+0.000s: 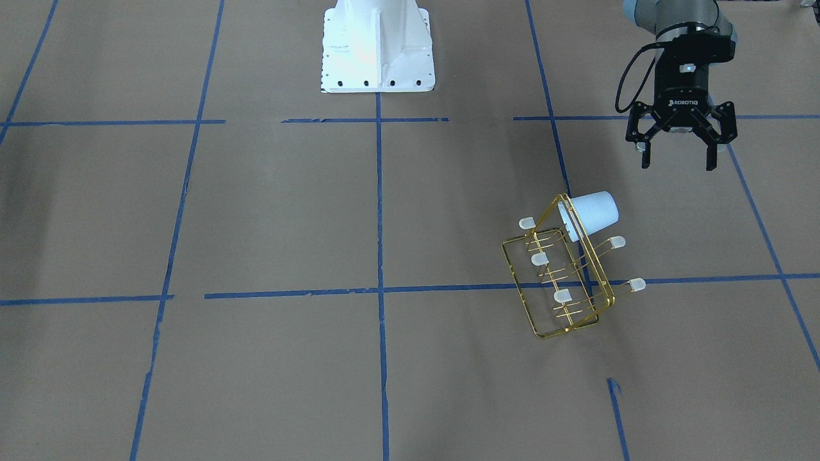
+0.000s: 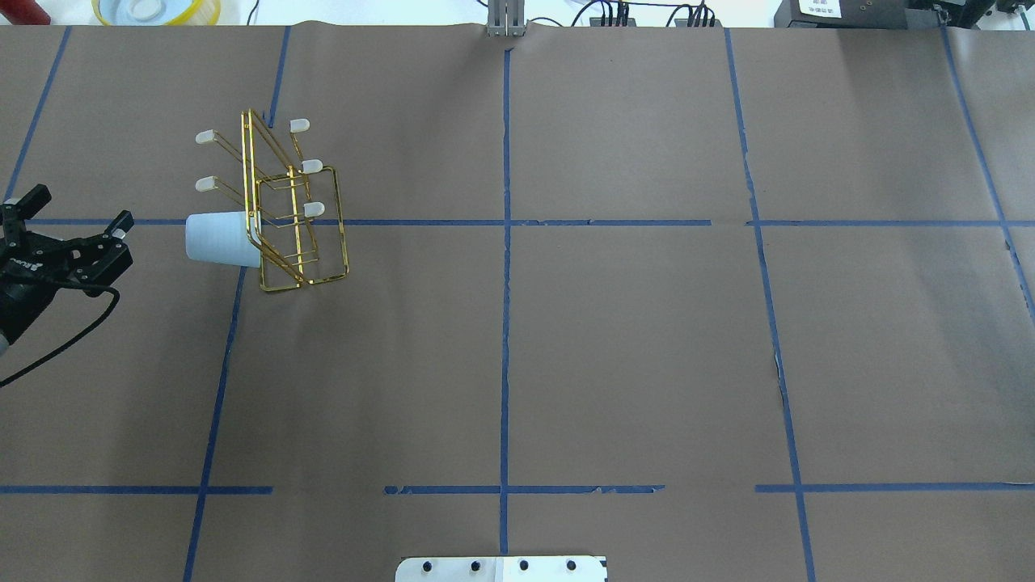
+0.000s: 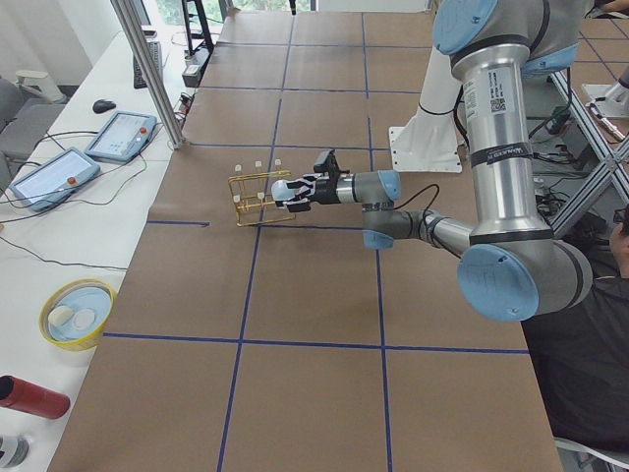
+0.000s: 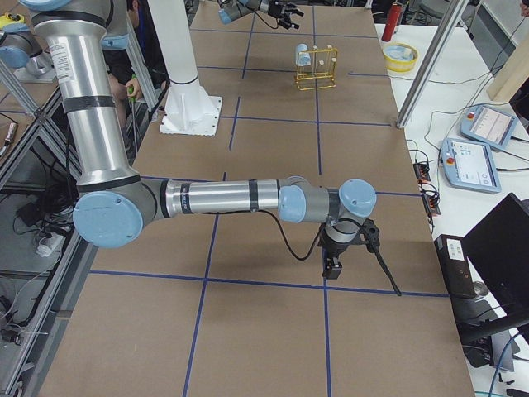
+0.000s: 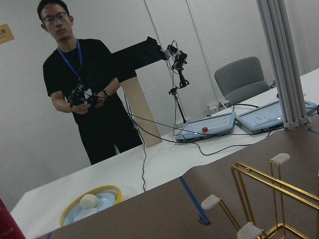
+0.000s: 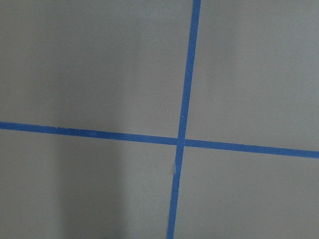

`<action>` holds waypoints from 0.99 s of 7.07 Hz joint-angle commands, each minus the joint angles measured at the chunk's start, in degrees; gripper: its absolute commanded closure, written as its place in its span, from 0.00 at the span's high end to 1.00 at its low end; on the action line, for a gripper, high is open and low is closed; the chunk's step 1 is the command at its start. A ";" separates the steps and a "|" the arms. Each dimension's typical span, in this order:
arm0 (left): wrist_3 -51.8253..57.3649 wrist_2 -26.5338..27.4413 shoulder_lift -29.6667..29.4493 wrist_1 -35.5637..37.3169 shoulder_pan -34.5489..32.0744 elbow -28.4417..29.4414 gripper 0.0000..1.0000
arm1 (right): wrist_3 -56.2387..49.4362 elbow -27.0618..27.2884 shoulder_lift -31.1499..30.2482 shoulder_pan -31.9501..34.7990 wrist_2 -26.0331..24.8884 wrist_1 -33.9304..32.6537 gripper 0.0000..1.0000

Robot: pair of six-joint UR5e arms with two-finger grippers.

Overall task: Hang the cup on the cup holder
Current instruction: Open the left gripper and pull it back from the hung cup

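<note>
Brown paper covers the bench (image 1: 256,224), gridded with blue tape (image 1: 379,256); the cup (image 1: 592,214) hangs on the holder (image 1: 562,275); the left gripper (image 1: 678,165) has its fingers spread; the right gripper (image 4: 333,269), I cannot tell; an operator (image 5: 79,94) stands watching.

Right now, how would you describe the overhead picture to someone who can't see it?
A pale cup sits over one peg of a gold wire cup holder, far left on a brown table with blue tape lines. The left arm's tool hangs open at the left edge, apart from the cup.
</note>
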 commanded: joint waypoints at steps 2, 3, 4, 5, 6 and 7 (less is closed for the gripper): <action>-11.61 -27.29 -0.50 4.16 -12.39 0.06 1.00 | 0.00 -0.02 0.00 0.00 0.00 0.00 1.00; -15.27 -28.33 -0.24 5.04 -14.34 0.58 1.00 | 0.00 -0.02 0.00 0.00 0.00 0.00 1.00; -22.79 -34.95 -0.15 8.70 -15.93 1.37 1.00 | 0.00 0.07 0.00 0.00 0.00 0.00 1.00; -26.34 -46.94 -0.15 11.79 -18.73 1.46 1.00 | 0.09 0.07 0.00 0.00 0.00 0.00 1.00; -26.20 -55.93 -0.15 15.82 -21.97 1.46 1.00 | 0.00 -0.02 0.00 0.00 0.00 0.00 1.00; -25.85 -67.42 -0.41 17.60 -26.97 1.73 1.00 | 0.09 -0.02 0.00 0.00 0.00 0.00 1.00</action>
